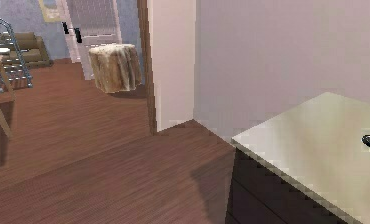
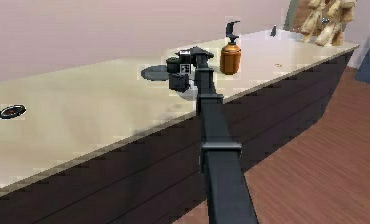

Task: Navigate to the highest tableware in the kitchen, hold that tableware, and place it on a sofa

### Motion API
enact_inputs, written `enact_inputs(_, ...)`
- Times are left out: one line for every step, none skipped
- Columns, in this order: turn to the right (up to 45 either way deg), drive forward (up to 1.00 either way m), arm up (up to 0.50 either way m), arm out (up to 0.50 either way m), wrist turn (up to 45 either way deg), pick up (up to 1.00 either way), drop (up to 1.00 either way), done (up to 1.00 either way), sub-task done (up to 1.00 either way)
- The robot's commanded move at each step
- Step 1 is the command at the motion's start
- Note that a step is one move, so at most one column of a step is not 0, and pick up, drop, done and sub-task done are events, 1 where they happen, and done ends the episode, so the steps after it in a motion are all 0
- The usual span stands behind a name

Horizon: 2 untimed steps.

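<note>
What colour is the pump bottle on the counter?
Pump bottle: orange; arm side view shows it best.

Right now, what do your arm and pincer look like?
The arm is a dark, square-sectioned bar with a stepped joint partway along. At its far end sits one small white square with black marks, beside the dark-bodied, thin-fingered pincer.

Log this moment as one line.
arm: out over counter | pincer: at dark round item, hold unclear | orange bottle: upright on counter, nearby
</note>
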Motion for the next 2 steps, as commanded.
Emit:
enact_inputs(0.0,0.0,0.0,0.0,0.0,1.0,0.0,0.0,0.0)
enact_inputs(0.0,0.0,0.06,0.0,0.0,0.0,0.0,0.0,0.0)
